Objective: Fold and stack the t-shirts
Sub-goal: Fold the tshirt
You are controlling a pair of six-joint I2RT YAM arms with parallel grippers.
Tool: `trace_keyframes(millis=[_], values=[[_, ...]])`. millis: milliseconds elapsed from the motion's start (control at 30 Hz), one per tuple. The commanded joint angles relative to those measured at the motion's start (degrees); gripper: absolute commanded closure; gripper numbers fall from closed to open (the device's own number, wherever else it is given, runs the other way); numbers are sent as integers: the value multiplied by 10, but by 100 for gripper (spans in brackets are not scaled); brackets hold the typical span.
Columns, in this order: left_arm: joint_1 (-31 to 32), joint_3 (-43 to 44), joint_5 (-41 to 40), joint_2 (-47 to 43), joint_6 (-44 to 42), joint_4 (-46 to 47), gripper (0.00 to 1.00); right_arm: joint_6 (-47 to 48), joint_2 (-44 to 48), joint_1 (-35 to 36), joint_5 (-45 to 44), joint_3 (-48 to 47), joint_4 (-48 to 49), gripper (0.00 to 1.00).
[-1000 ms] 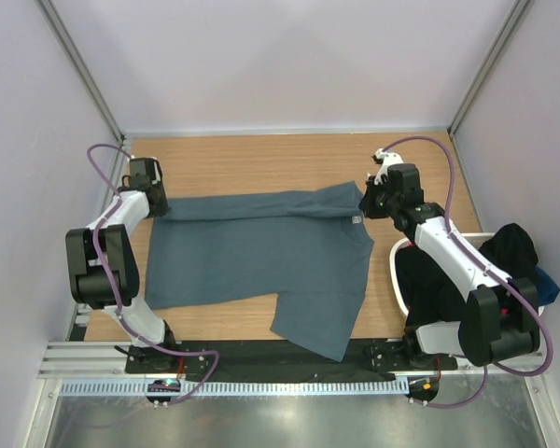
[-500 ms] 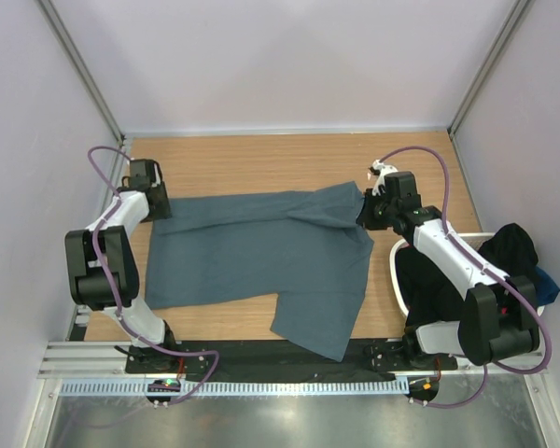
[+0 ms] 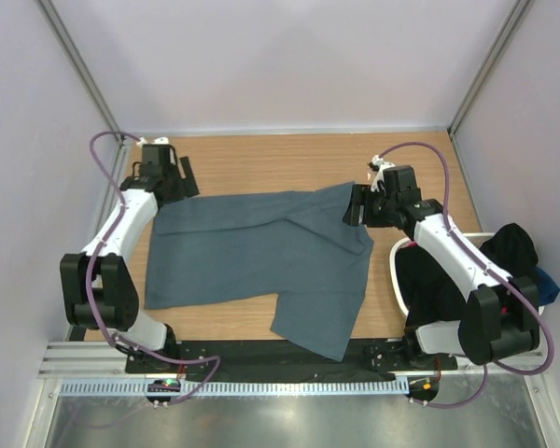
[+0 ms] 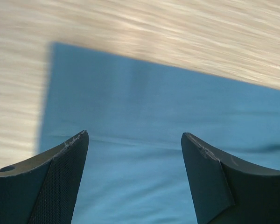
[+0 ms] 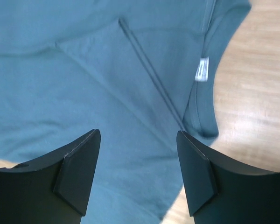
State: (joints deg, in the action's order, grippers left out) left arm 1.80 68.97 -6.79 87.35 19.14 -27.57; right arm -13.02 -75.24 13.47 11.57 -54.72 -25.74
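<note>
A slate blue-grey t-shirt [image 3: 261, 252] lies spread on the wooden table [image 3: 261, 159], its far part folded over toward me and one sleeve hanging toward the near edge. My left gripper [image 3: 181, 183] hovers open above the shirt's far-left corner [image 4: 144, 107], with nothing between its fingers. My right gripper [image 3: 353, 206] is open above the neck end, where the round collar and white label [image 5: 202, 70] show. Its fingers [image 5: 79, 172] hold no cloth. More t-shirts, black [image 3: 434, 289] and blue [image 3: 547, 285], lie heaped at the right.
A white laundry basket [image 3: 394, 266] stands at the right edge, beside the right arm's base, with dark clothes piled in and over it. Bare wood runs behind the shirt up to the back wall. Pale walls close in on both sides.
Both grippers opened and let go of the shirt's folded far edge, which now lies flat. The left gripper rose and drew back toward the far left; the right one shifted slightly.
</note>
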Motion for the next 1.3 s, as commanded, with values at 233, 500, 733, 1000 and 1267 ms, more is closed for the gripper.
trace_keyframes(millis=[233, 500, 733, 1000, 1267], values=[[142, 49, 16, 78, 105, -6, 20, -7, -221, 59, -58, -122, 115, 31], [152, 16, 34, 53, 118, -4, 18, 11, -347, 84, -84, -236, 123, 34], [152, 6, 31, 23, 116, -11, 1, 18, -395, 91, -93, -276, 109, 36], [152, 8, 19, 12, 113, -21, 0, 20, -406, 108, -88, -275, 109, 47], [152, 5, -2, 1, 107, -29, 0, 18, -398, 115, -91, -268, 103, 90]])
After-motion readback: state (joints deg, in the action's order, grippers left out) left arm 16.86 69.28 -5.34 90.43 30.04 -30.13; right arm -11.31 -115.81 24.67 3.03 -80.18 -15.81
